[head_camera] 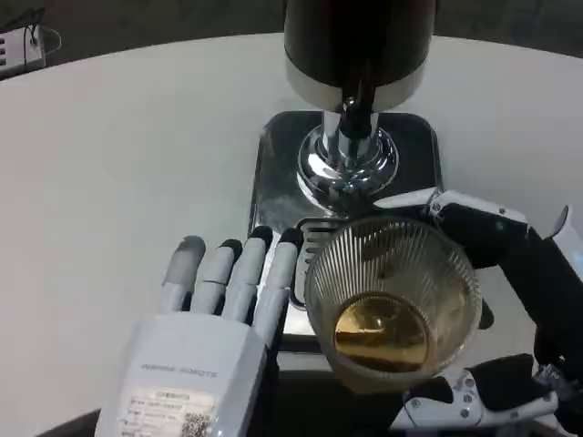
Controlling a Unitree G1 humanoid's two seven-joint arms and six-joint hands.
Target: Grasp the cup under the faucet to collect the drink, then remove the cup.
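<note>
The right hand (pixel 510 309) wraps its fingers (pixel 474 223) around the cup (pixel 393 305), seemingly clear of the faucet (pixel 353 109); left hand (pixel 214 319) waits, fingers spread. Next: carry it away level.

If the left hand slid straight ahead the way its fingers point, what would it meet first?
Probably the dispenser's raised body: the left hand has fingertips pointing up and slightly right, well above the drip grille beside the cup. Exact height above the plate is unclear from this view.
</note>
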